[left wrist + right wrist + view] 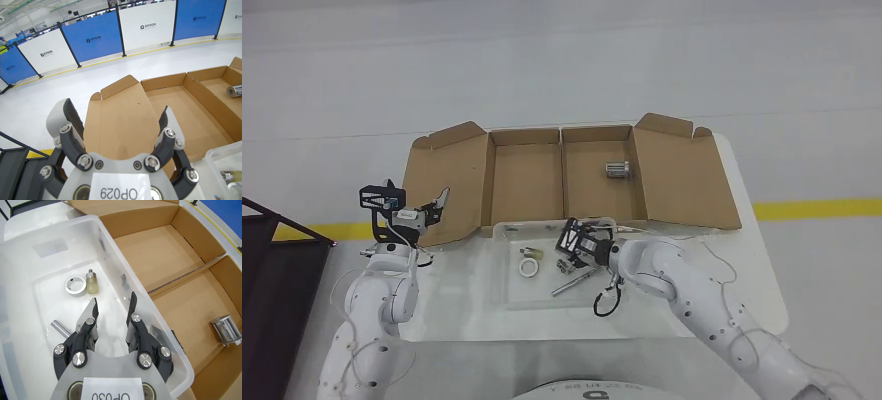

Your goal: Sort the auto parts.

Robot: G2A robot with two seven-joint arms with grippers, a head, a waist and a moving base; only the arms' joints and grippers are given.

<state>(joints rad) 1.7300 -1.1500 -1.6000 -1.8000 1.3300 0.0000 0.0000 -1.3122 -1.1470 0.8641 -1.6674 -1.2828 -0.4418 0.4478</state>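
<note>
On the table's left side, the left gripper (pixel 118 109), jaws spread and empty, hangs over the open left flap of the cardboard box (pixel 527 185). In the clear tray (pixel 17 313) lie a ring (pixel 74 286), a plug (pixel 92 284) just beside it, and a rod (pixel 60 328). The right gripper (pixel 114 300), jaws spread, hangs above them near the tray's box-side wall. A metal cylinder (pixel 617 169) sits in the box's right compartment. Each gripper bears a white printed label.

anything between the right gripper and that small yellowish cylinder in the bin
Nothing visible. The right gripper hangs open in the clear bin, with bare floor between it and the cylinder; the ring lies just beside the cylinder.
</note>
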